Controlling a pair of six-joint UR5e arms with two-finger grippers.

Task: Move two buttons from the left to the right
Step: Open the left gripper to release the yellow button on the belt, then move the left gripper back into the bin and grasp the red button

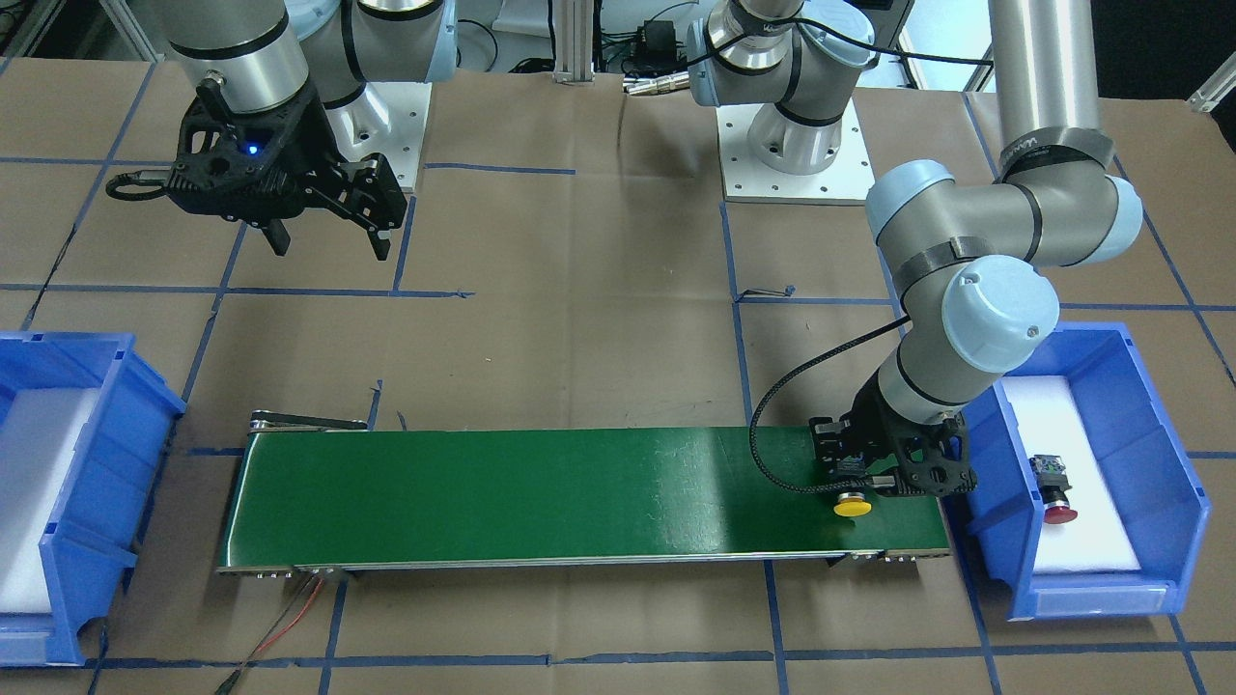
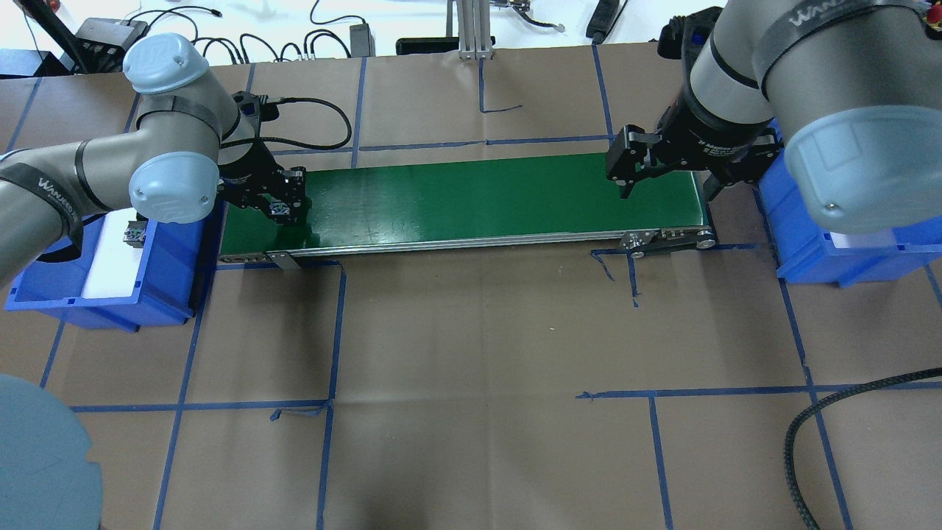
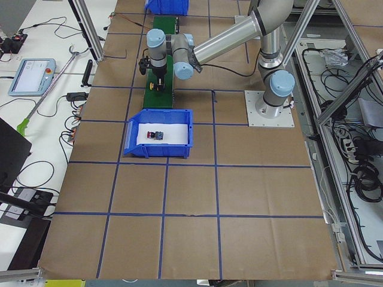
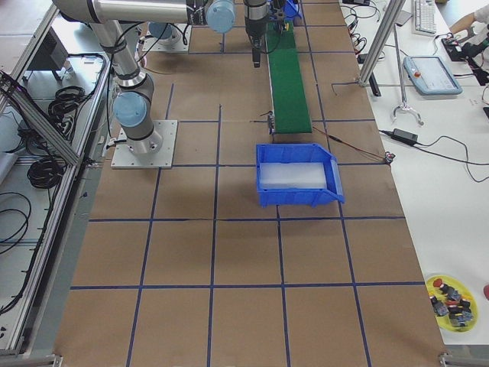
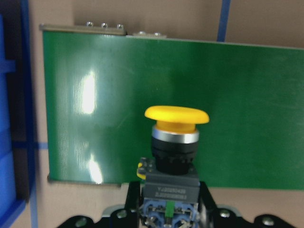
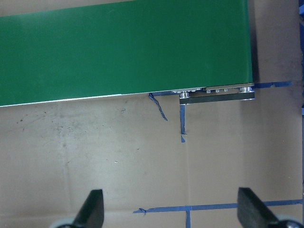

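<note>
The yellow button (image 5: pixel 176 137) lies sideways between my left gripper's (image 5: pixel 171 205) fingers, which are opening around its grey terminal block. It hangs low over the left end of the green conveyor belt (image 1: pixel 541 492); whether it touches the belt I cannot tell. From the front, the yellow button (image 1: pixel 853 505) shows just under the left gripper (image 1: pixel 862 483). The red button (image 1: pixel 1054 492) lies on white foam in the blue left bin (image 1: pixel 1178 502). My right gripper (image 6: pixel 173 213) is open and holds nothing, hovering above the table beside the belt's right end (image 2: pixel 666 184).
A second blue bin (image 1: pixel 97 463) with white foam stands past the belt's right end. Blue tape lines cross the brown table. A cable loop (image 1: pixel 772 454) trails from the left wrist over the belt. A yellow dish (image 4: pixel 452 300) of spare parts sits far off.
</note>
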